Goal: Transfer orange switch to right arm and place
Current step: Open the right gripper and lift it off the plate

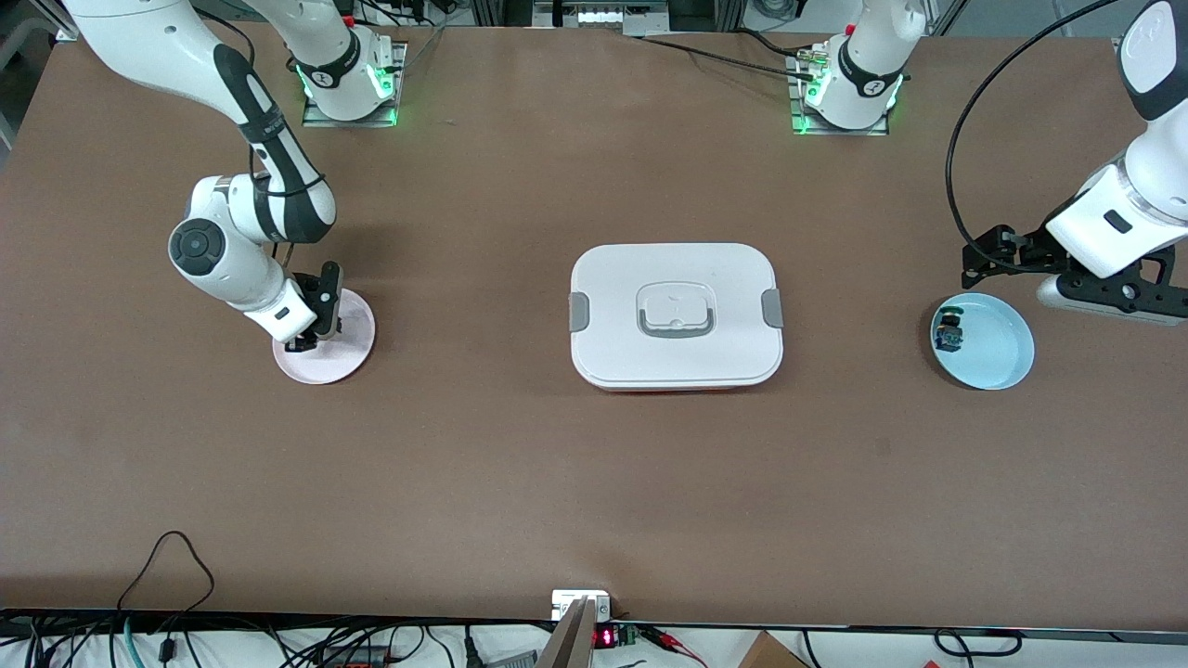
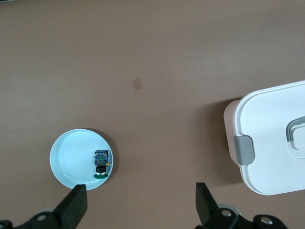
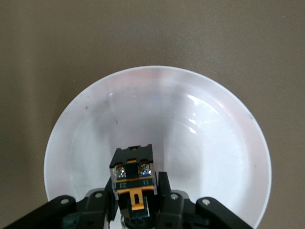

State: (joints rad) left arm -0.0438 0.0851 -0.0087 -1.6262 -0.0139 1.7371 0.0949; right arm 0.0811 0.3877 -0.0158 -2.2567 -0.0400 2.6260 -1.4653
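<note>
The orange switch (image 3: 135,183), black with an orange band, sits between the fingers of my right gripper (image 3: 137,187), which is shut on it just over the pale pink plate (image 3: 190,124). In the front view the right gripper (image 1: 304,341) is low over that plate (image 1: 348,351) at the right arm's end of the table, and it hides the switch. My left gripper (image 2: 140,205) is open and empty, in the air beside the light blue plate (image 1: 1012,357) at the left arm's end; it also shows in the front view (image 1: 998,255).
A switch with green and blue parts (image 1: 949,334) lies in the blue plate (image 2: 66,157), also seen in the left wrist view (image 2: 101,162). A white lidded box (image 1: 676,315) with grey clasps stands at the table's middle, partly visible in the left wrist view (image 2: 267,138).
</note>
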